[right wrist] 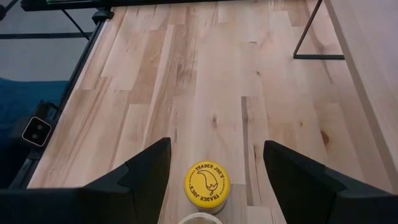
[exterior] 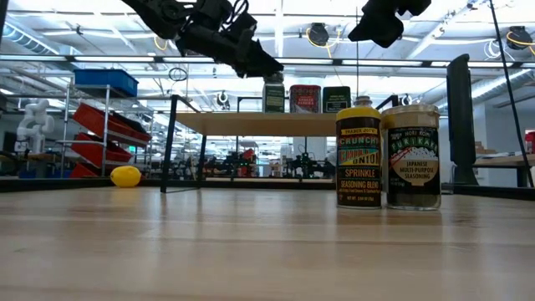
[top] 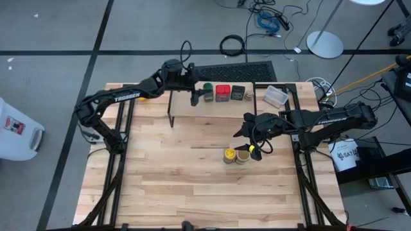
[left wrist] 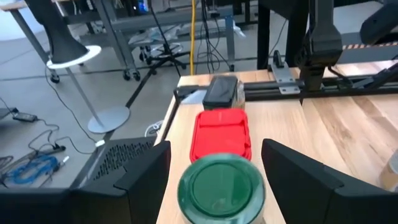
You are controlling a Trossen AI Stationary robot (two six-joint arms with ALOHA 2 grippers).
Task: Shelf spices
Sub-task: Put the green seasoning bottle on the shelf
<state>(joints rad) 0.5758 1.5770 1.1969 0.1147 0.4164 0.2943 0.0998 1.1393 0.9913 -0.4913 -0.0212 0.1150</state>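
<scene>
Yellow-lidded jar (right wrist: 208, 184) stands mid-bench beside the tan-topped jar (top: 243, 155), right under the spread right hand (right wrist: 211, 171), the nearer one; left hand (left wrist: 214, 177), also spread, straddles the green-lidded jar (left wrist: 221, 190) on the shelf (top: 186, 108).

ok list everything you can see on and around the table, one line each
shelf: 1, light wood top on black legs, far middle of table
green-lidded jar: 1, on shelf, between the open left end effector fingers
red square tin: 1, on shelf beside the green-lidded jar
dark box: 1, on shelf beside the tin
small jar: 1, brownish, right end of shelf
yellow-lidded jar: 1, on table, right of centre
tan-topped jar: 1, touching or nearly touching the yellow-lidded jar
clear tub: 1, far right of table
yellow ball: 1, far left of table
left end effector: open, around green-lidded jar
right end effector: open, above yellow-lidded jar
</scene>
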